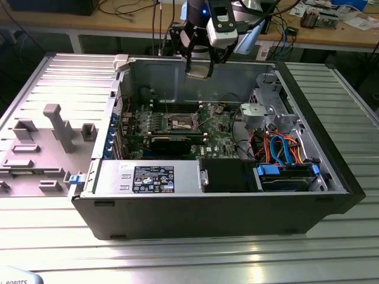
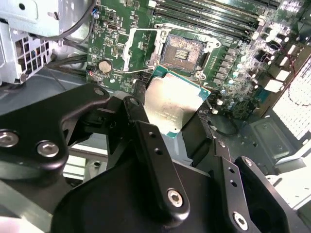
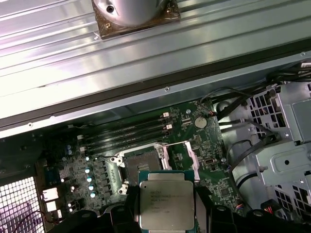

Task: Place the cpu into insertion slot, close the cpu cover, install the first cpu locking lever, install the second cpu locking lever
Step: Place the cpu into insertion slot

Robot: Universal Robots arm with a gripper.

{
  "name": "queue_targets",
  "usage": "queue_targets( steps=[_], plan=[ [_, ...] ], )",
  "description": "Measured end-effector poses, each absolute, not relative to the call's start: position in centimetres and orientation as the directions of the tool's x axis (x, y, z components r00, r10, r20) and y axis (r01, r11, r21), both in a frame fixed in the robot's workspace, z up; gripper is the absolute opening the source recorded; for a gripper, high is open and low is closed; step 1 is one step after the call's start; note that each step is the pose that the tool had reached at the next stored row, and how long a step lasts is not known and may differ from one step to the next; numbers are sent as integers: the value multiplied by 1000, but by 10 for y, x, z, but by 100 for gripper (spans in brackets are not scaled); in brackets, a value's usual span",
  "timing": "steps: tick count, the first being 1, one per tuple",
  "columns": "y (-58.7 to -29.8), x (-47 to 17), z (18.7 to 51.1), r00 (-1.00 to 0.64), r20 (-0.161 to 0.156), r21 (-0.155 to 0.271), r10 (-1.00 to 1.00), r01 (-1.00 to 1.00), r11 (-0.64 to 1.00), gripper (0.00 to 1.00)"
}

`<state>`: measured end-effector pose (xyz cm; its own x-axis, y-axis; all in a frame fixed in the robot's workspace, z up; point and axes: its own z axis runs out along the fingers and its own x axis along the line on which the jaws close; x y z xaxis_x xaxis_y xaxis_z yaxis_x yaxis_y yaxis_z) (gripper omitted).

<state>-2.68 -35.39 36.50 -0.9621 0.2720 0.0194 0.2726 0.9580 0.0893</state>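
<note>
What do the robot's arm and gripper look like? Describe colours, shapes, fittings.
The gripper is matte black, with jointed bar-shaped fingers fastened by silver screws. In the exterior view, the dark arm shows a blue glow and carries a pale grey box.

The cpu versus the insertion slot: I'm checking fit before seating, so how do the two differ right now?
The cpu has a pale silvery metal top; the insertion slot is a dark square with a silvery rim. The cpu is held in the gripper, lifted clear of the board; the insertion slot sits fixed on the green board, uncovered and empty. Both are square.
</note>
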Motion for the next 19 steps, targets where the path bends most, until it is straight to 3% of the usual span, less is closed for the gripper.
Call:
queue_targets(
  steps=[19],
  plan=[
    [-354,-27,365,-935,19,89,355,355,931,54]
  ],
)
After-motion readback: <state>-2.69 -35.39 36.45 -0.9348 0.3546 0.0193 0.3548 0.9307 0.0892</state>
